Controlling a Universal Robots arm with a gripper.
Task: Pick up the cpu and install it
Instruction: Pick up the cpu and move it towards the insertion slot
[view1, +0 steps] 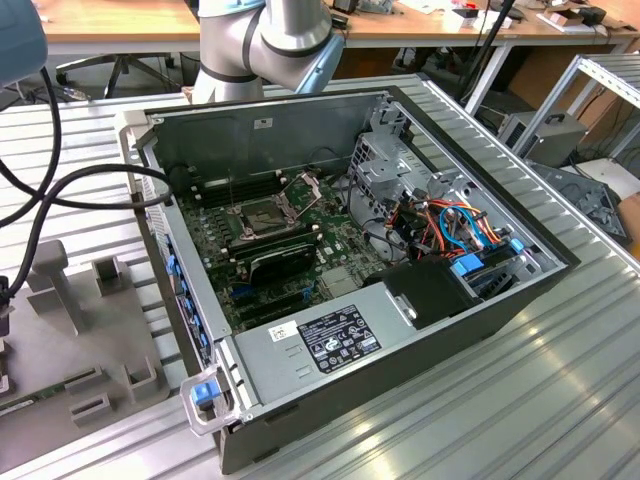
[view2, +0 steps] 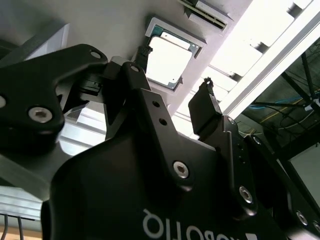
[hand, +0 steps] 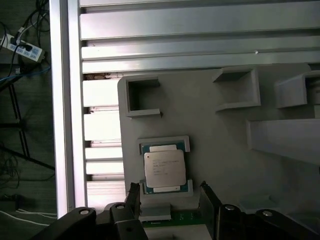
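Barely starting, hovering the black gripper (hand: 169, 192), jaws spread and empty, just beside the flat silver-grey square cpu (hand: 165, 169), not yet lifting it.

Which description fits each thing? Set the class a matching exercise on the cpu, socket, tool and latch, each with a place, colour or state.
Things:
1. cpu
2. socket
3. tool
4. latch

Descriptions:
A. blue, at a corner of the case
B. open
C. in a recess of the grey tray
D. on the green board

Pairs: 1-C, 2-D, 3-B, 4-A
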